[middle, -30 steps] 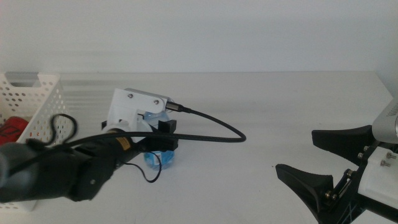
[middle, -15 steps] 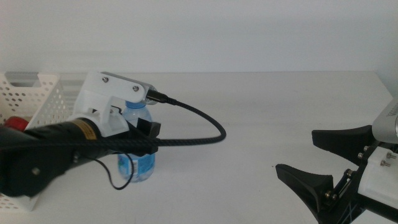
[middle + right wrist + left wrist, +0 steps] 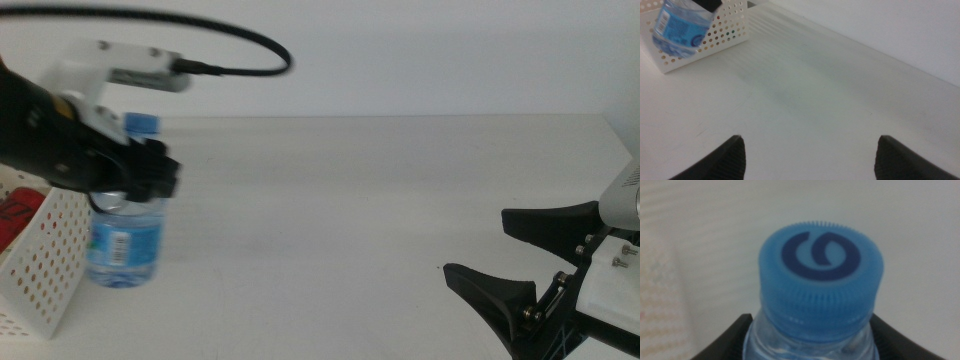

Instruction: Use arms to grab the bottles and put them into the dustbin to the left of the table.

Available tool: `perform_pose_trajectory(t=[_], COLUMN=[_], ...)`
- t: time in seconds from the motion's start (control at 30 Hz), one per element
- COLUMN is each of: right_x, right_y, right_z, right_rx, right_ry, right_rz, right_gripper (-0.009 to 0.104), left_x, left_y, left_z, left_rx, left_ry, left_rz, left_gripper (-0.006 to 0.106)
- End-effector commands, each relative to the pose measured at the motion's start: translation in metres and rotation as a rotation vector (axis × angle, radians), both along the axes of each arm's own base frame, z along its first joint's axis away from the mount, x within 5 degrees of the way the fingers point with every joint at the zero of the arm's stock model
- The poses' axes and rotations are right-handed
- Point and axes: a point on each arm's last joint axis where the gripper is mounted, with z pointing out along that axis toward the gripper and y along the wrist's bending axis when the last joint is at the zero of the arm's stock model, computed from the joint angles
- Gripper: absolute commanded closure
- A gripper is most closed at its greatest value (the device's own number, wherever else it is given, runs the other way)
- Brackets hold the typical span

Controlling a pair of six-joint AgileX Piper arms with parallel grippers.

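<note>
My left gripper (image 3: 135,178) is shut on the neck of a small blue-capped water bottle (image 3: 127,240) and holds it in the air, upright, at the far left of the table, right beside the near wall of the white perforated dustbin (image 3: 45,270). In the left wrist view the bottle's blue cap (image 3: 821,277) fills the picture, with a dark jaw on each side of the neck. A red can (image 3: 18,215) lies inside the dustbin. The right wrist view shows the bottle (image 3: 679,26) in front of the dustbin (image 3: 730,22). At the table's right my right gripper (image 3: 515,262) waits, open and empty.
The white tabletop (image 3: 360,220) stretches between the two arms with nothing standing on it. The left arm's black cable (image 3: 235,40) arcs above the bottle against the pale back wall.
The left arm has lifted the water bottle off the table and carried it to the left, up to the dustbin's wall. The right gripper has stayed still.
</note>
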Motion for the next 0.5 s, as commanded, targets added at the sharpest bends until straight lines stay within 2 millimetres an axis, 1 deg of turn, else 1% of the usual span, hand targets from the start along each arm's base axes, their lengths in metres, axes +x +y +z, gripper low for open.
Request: perform_pose_trajectory(t=[0.0,0.13,0.3,0.47], right_x=[0.001,0.001,0.001,0.001], right_y=[0.001,0.001,0.001,0.001], right_z=[0.015,0.015,0.015,0.015], right_rx=[0.061,0.061,0.061,0.061], right_ry=[-0.085,-0.085,-0.085,-0.085], right_rz=[0.007,0.007,0.007,0.007], right_gripper=[0.028,0.028,0.028,0.028], left_x=[0.006,0.016,0.026,0.027], left_y=[0.014,0.035,0.061,0.084], left_z=[0.027,0.046,0.076,0.104], left_rx=[0.002,0.078,0.091,0.097], left_ry=[-0.064,-0.02,0.023,-0.009], left_rz=[0.024,0.003,0.068,0.135], left_gripper=[0.105,0.105,0.105,0.105])
